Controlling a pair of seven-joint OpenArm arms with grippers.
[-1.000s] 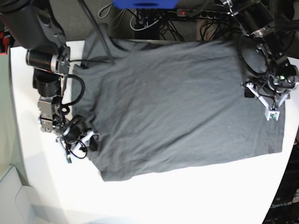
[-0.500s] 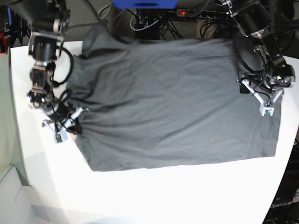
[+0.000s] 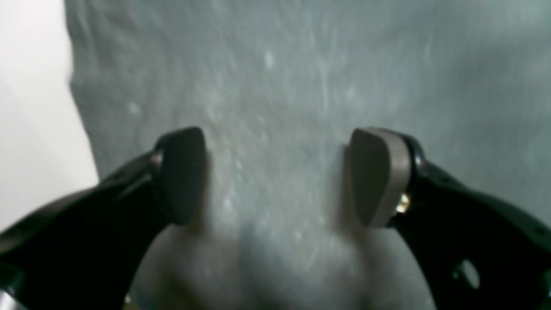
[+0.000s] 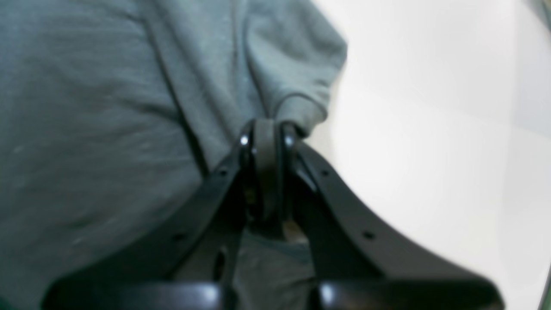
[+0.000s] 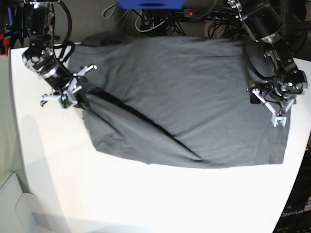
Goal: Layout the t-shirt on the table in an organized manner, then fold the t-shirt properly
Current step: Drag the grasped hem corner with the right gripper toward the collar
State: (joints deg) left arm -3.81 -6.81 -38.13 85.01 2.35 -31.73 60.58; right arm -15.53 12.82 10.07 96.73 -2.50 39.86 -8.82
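The dark grey t-shirt (image 5: 194, 92) lies spread over the white table (image 5: 146, 204). A long diagonal ridge (image 5: 146, 124) runs across its near-left part. My right gripper (image 5: 77, 94) is at the shirt's left edge, shut on a bunched fold of cloth (image 4: 301, 107). Its fingertips (image 4: 267, 142) are pressed together in the right wrist view. My left gripper (image 5: 278, 114) stands open over the shirt's right end. In the left wrist view its pads (image 3: 183, 172) are set wide apart, low over flat grey cloth (image 3: 275, 86).
Cables and a power strip (image 5: 194, 13) lie behind the table's far edge, next to a blue object (image 5: 150, 4). A pale grey object (image 5: 14, 206) sits at the near-left corner. The table's edge (image 5: 303, 145) runs close past the shirt's right end.
My right gripper has moved toward the far left with the shirt's edge in it, dragging the cloth and raising a diagonal ridge. The left gripper has barely shifted.
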